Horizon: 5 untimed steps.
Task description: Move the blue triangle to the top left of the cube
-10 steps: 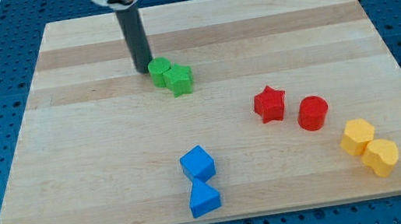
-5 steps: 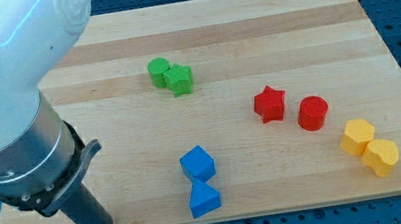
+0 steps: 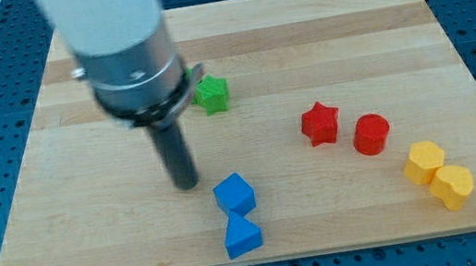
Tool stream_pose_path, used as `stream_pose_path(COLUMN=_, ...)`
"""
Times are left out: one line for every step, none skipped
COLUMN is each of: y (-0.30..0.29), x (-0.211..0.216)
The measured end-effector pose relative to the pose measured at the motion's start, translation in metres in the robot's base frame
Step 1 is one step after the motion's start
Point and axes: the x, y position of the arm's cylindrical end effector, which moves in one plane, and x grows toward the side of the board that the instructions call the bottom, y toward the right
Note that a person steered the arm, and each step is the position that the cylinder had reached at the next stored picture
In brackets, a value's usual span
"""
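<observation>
1. Jaws do not belong to this arm, so nothing spreads, presses together or pinches; it ends in a plain dark rod, and my tip (image 3: 187, 185) rests on the wooden board (image 3: 64, 223).
2. Nearest the view's bottom lies the blue triangle (image 3: 242, 237), close to the board's near edge and a little left of centre.
3. Touching it on its far side sits the blue cube (image 3: 234, 194), so the triangle is directly nearer than the cube, not at its far left.
4. Just beside the cube, to its left and slightly farther away, my tip stands apart from it by a narrow strip of bare wood; it touches neither blue block.
5. At the near right, two yellow blocks sit touching: a yellow heart-like block (image 3: 452, 187) nearer the edge and a yellow block (image 3: 425, 162), whose shape I cannot make out, just beyond it.
6. Farther in, a red cylinder (image 3: 371, 134) stands just right of a red star (image 3: 320, 123); the pair is near each other but well apart from the blue blocks.
7. Farthest away, a green star (image 3: 210, 95) shows beside the arm's grey housing (image 3: 130, 60), which hides whatever lies to the star's left.
</observation>
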Motion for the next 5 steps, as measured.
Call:
stream_pose_path(y=0.051, x=-0.012)
stream_pose_path(y=0.102, x=0.011)
stream_pose_path(y=0.125, x=0.057)
stream_pose_path(y=0.123, x=0.104)
stream_pose_path(y=0.118, x=0.105)
